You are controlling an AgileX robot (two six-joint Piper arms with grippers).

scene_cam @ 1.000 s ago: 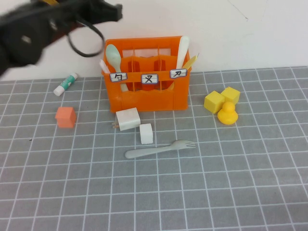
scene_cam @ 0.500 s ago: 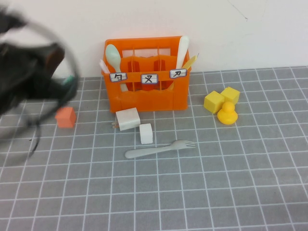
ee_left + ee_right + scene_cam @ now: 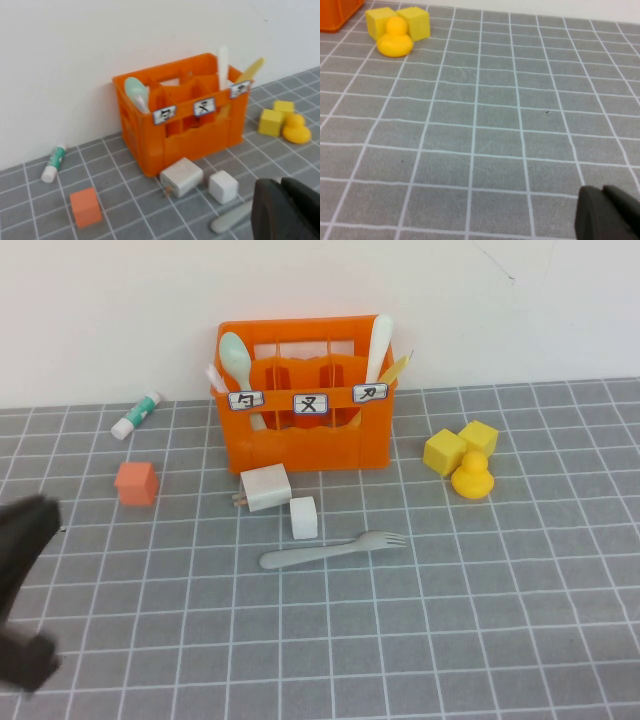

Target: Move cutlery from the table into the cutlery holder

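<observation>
— Cutlery holder? 
— Orange cutlery holder [image 3: 305,400] standing upright at the back of the table [image 3: 520,620], hard against the white wall. Mint-green spoon [image 3: 236,358] upright in the robot's-left end compartment, bowl up; white spoon [image 3: 380,345] upright in the right end compartment, beside a yellowish utensil [image 3: 396,368].

— Anything left lying out? 
— Grey-green fork [image 3: 335,548] flat on the table in front of the holder, tines toward the robot's right. Small white cube [image 3: 303,517] just behind its handle, not clearly touching; larger white block [image 3: 265,487] between that cube and the holder's front.

— Left pincer? 
— Left pincer [image 3: 287,212] raised over the near left of the table, well apart from the fork. Dark and blurred; fully shut, nothing seen in its grip.

— Right pincer? 
— Right pincer [image 3: 607,214] only a dark tip over bare grid in its wrist view. Opening: fully shut.

— Other bits? 
— Orange cube [image 3: 136,483] left of the holder, glue stick [image 3: 137,414] near the wall, two yellow cubes [image 3: 460,445] with a yellow duck [image 3: 472,476] on the right.
</observation>
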